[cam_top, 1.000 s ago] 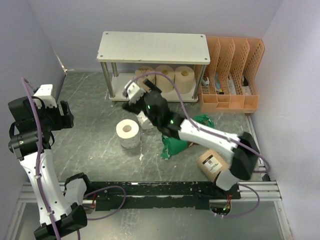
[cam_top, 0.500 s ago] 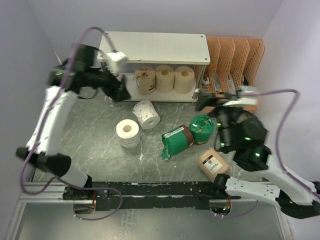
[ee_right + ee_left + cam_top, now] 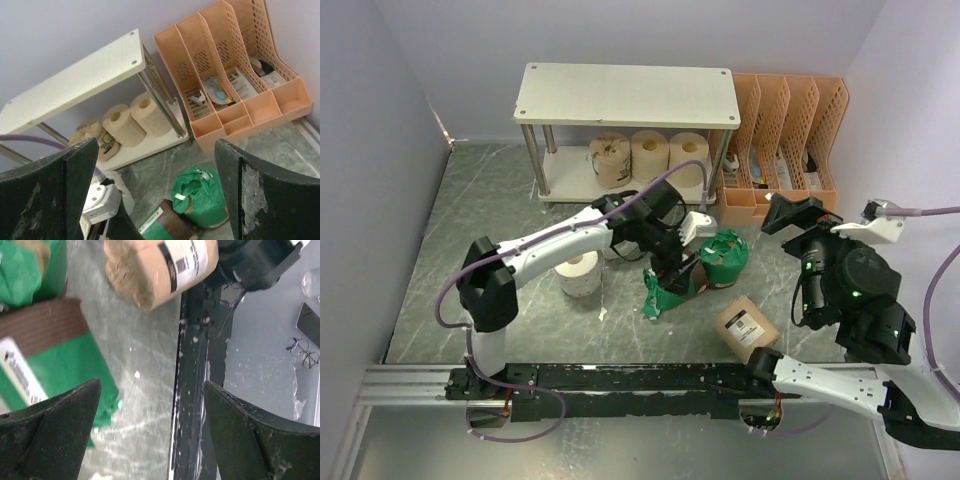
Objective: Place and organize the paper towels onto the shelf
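The left fingers (image 3: 55, 430) stand wide apart and hold nothing. In the left wrist view the tabletop (image 3: 145, 370) shows between them. The lying green roll (image 3: 45, 355) is just beside one finger, not between the two. The labelled brown roll (image 3: 160, 265) lies further off, near the black rail (image 3: 192, 390). The right fingers (image 3: 45, 200) are also spread and empty, raised at the right side and looking across toward the shelf (image 3: 75, 85).

Half a second ago the left arm (image 3: 550, 238) was reaching to the left end of the shelf. Now it has swung to the middle of the tabletop and hangs over the lying green roll. The right arm (image 3: 850, 290), which a second ago was stretched over the white rolls, is now pulled back.

Three tan rolls (image 3: 650, 155) stand on the lower board of the shelf. The upright green roll (image 3: 723, 257), the standing white roll (image 3: 578, 272) and the labelled brown one are on the tabletop. A second white roll is mostly hidden under the left arm. I judge that the labelled brown roll is the next to be grasped, and that less than half of the task is done.
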Motion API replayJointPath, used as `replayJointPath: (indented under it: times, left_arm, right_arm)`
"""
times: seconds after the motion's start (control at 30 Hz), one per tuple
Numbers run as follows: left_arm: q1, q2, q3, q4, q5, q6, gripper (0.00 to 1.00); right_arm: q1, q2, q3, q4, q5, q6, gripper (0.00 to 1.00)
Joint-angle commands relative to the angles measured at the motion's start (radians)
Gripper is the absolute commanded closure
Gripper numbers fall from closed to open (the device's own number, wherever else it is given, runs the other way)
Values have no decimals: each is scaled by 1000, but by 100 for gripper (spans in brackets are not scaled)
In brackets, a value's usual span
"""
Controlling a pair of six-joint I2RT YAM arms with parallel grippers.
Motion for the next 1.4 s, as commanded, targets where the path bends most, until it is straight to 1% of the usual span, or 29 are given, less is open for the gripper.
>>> replayJointPath:
  times: [0.0, 0.07, 0.17, 0.23, 0.37, 0.47, 0.63, 0.8, 0.9, 1.07, 1.37]
  left_arm:
    - [-30, 69, 3, 281, 64, -129, 5]
    - [-56, 98, 7, 315, 56, -145, 1]
    - [-86, 113, -21, 405, 29, -186, 0]
    - [-97, 135, -14, 432, 40, -219, 0]
    - [-102, 180, -2, 485, 90, -294, 1]
    - [-126, 209, 2, 514, 99, -324, 0]
    - [-176, 257, 22, 504, 56, -314, 0]
    - [-200, 275, -28, 543, -15, -299, 0]
    - [-200, 306, -4, 524, -9, -290, 0]
    - [-204, 345, 25, 523, -2, -293, 0]
    - [-207, 397, 75, 546, -9, -299, 0]
  right_arm:
    - [-6, 47, 23, -135, 39, 89, 0]
    - [-7, 66, 35, -169, 40, 117, 0]
    - [-9, 70, 25, -184, 43, 151, 0]
    - [-10, 56, 9, -172, 42, 166, 0]
    - [-15, 10, -22, -108, 26, 133, 0]
    - [-26, -13, -11, -98, 19, 102, 0]
    - [-52, -25, 34, -144, 1, 67, 0]
    - [-111, -84, 55, -108, -82, -37, 0]
    - [-144, -117, 80, -118, -123, -67, 0]
    - [-170, -109, 119, -192, -138, -66, 0]
    - [-179, -137, 105, -203, -148, -88, 0]
